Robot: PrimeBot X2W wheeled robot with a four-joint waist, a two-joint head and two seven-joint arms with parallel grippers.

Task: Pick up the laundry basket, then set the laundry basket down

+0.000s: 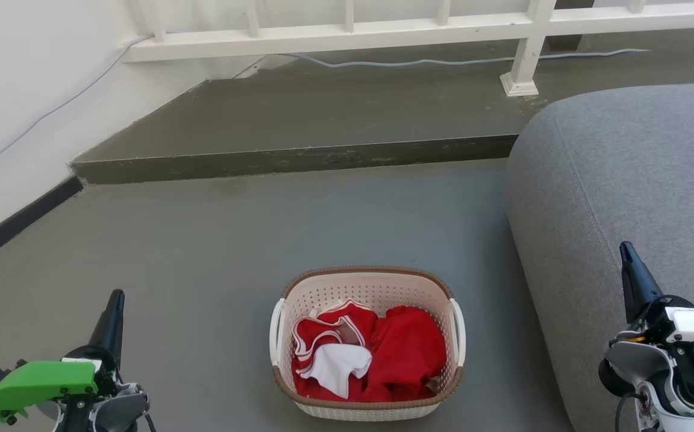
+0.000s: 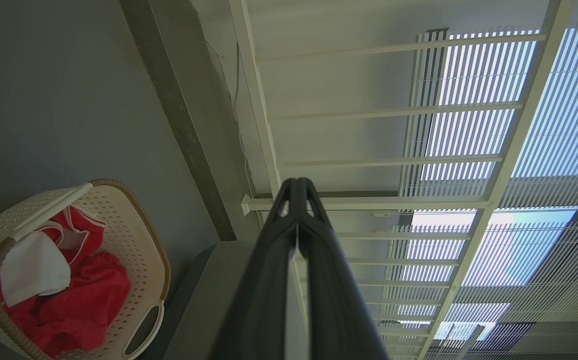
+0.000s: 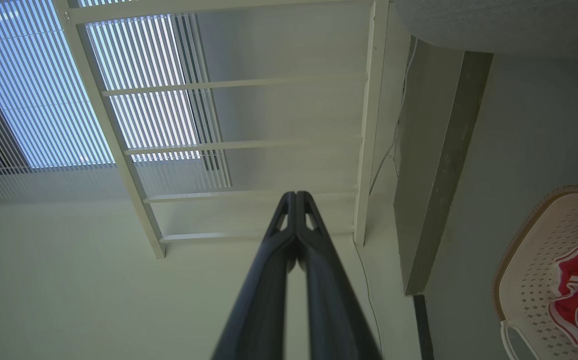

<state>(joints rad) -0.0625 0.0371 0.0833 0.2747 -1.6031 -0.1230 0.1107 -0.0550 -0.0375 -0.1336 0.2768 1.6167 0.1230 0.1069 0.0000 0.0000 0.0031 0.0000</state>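
Seeing nothing done yet: laundry basket (image 1: 370,289) on floor (image 1: 233,228) near grey sofa (image 1: 622,168), untouched. Left jaws and right jaws pressed together, empty, flanking it, well apart. I judge lift, set-down both remain.

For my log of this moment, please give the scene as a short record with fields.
basket: laundry basket upright on the grey floor, not held
contents: red clothes and a white cloth
left fingers: shut, empty, left of the basket, apart from it
right fingers: shut, empty, right of the basket, seen against the grey sofa
behind: low step, white railing
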